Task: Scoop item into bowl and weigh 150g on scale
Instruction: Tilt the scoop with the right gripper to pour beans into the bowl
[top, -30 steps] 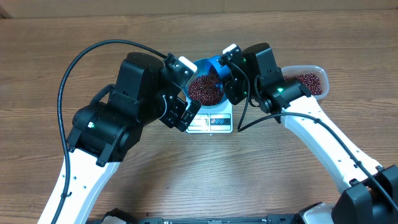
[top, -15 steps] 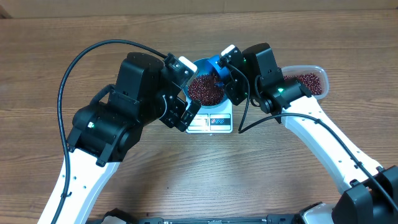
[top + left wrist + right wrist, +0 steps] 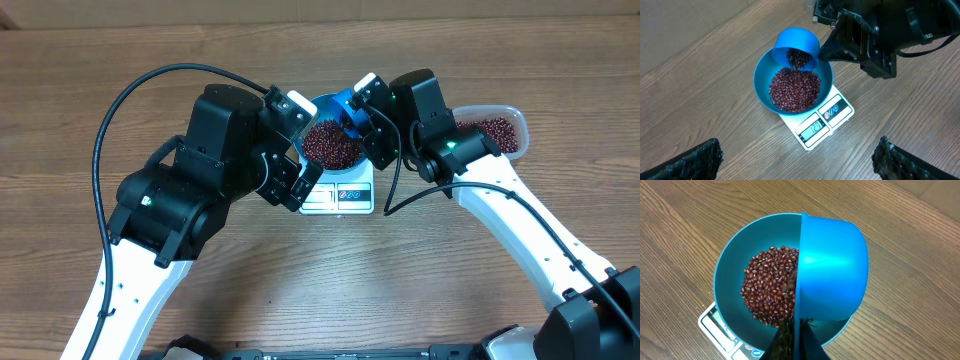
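Scoop point(image 3: 796, 45) above bowl point(image 3: 761, 76) — beans point(image 3: 792, 91) inside (on scale point(image 3: 844, 113))

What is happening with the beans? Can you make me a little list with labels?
bowl: blue, sitting on the scale
scale: white, on the wooden table; display too small to read
beans: red-brown pile in the bowl, more spilling from the scoop
scoop: blue, tipped over the bowl's rim
right jaws: shut on the scoop
left jaws: open wide, holding nothing, near the bowl
tub: clear, more beans inside, on the table apart from the scale
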You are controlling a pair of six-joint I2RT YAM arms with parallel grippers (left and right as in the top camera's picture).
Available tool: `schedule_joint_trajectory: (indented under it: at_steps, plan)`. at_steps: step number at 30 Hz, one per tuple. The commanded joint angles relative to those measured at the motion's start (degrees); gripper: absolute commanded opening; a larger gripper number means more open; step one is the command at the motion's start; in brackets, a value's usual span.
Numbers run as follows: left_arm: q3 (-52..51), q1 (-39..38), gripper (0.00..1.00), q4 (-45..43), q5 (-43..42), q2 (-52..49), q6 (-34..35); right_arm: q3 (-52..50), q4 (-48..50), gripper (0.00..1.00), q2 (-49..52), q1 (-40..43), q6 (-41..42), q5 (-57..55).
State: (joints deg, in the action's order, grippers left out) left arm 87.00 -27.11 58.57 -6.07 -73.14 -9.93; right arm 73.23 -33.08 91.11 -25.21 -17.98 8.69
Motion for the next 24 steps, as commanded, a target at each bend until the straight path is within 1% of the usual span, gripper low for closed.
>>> schedule_joint_trajectory:
  at_steps: [1, 5, 12, 24]
  plan:
    - [1.2, 0.1, 1.00, -0.1, -1.0, 0.1, 0.8, 1.9, 0.2, 0.04, -2.3, 0.0, -0.3, -0.3]
    - [1.2, 0.1, 1.00, -0.1, -1.0, 0.1, 0.8, 1.9, 0.2, 0.04, -2.3, 0.0, -0.7, -0.3]
    - [1.2, 0.1, 0.99, -0.1, -1.0, 0.1, 0.8, 1.9, 0.2, 0.04, -2.3, 0.0, -5.8, -0.3]
    - [1.2, 0.1, 0.99, -0.1, -1.0, 0.1, 0.8, 1.9, 0.2, 0.04, -2.3, 0.0, -9.9, -0.3]
